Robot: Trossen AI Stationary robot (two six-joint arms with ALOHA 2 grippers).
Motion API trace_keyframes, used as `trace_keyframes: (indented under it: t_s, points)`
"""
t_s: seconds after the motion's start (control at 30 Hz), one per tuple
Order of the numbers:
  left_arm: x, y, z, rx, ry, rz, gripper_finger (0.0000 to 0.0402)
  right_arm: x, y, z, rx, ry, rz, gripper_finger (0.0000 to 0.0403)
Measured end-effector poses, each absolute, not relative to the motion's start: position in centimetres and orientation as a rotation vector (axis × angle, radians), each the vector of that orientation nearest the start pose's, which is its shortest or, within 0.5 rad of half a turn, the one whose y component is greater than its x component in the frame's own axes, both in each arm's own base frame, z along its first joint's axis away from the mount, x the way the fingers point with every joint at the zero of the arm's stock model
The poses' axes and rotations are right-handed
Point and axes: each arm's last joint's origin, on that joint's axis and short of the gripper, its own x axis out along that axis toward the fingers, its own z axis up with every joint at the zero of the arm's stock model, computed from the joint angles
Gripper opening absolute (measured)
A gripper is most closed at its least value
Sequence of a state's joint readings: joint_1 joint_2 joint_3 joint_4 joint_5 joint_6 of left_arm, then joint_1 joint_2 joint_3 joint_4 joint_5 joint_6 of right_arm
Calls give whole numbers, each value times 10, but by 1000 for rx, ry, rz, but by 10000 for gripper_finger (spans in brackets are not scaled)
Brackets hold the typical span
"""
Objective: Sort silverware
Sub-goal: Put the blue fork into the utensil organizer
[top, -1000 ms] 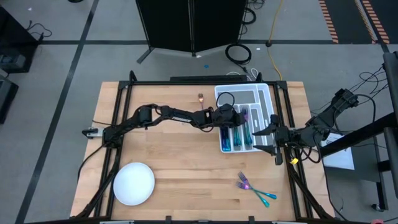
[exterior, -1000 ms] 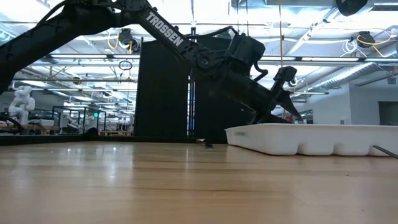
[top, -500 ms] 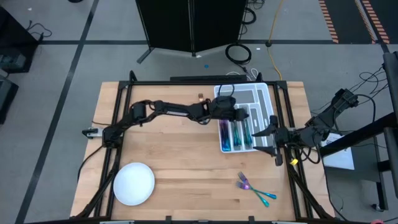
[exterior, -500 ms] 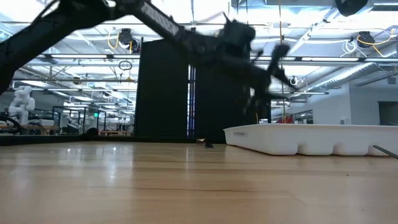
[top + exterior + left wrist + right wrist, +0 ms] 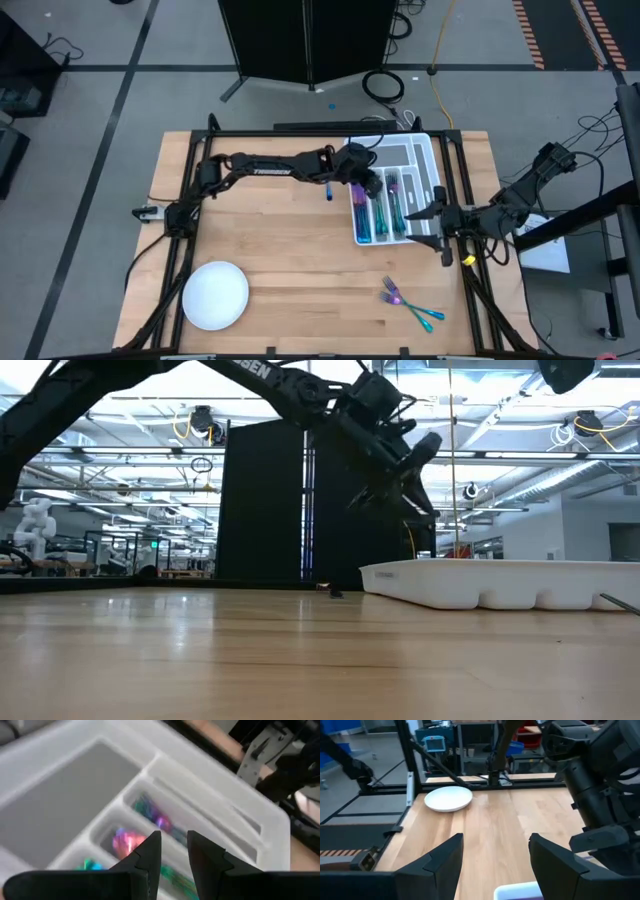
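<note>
The silverware is iridescent pink, purple, blue and teal. Several pieces lie in the long compartments [image 5: 382, 212] of the white divided tray [image 5: 424, 150], and they also show in the left wrist view as silverware in the tray [image 5: 150, 817]. Two or three more pieces [image 5: 408, 302] lie on the table near its near right corner. My left gripper [image 5: 174, 841] hangs above the tray's left part [image 5: 360, 180], fingers slightly open with nothing between them. My right gripper [image 5: 427, 225] waits half open at the tray's right edge.
A round white plate [image 5: 215, 295] sits near the table's near left corner. A small dark object [image 5: 335, 593] lies on the wood left of the tray. Black frame rails run along the table's edges. Bare wood lies between plate and tray.
My left gripper has risen out of the tray's long compartments, moving up and slightly toward the far edge while its arm drew back a little. It now hangs well above the tray rim. The silverware in the tray has stayed put.
</note>
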State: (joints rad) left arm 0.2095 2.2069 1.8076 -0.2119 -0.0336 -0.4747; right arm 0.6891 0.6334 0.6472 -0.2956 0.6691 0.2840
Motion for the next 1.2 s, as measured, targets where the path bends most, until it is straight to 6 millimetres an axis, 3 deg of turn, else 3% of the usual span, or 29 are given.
trace_keyframes:
  t_s: [0.33,0.53,0.83,1.1,1.2]
  points:
    - [532,101,222,-307,570,404,95,118,72,298,101,209,-58,210]
    - [555,107,194,-293,584,430,95,118,72,299,89,206,-57,210]
    - [569,110,171,-183,587,456,95,117,71,300,21,200,-45,210]
    - [562,108,176,-102,660,512,95,115,67,294,14,228,-175,210]
    - [547,107,210,-5,715,568,95,111,63,287,64,282,-209,210]
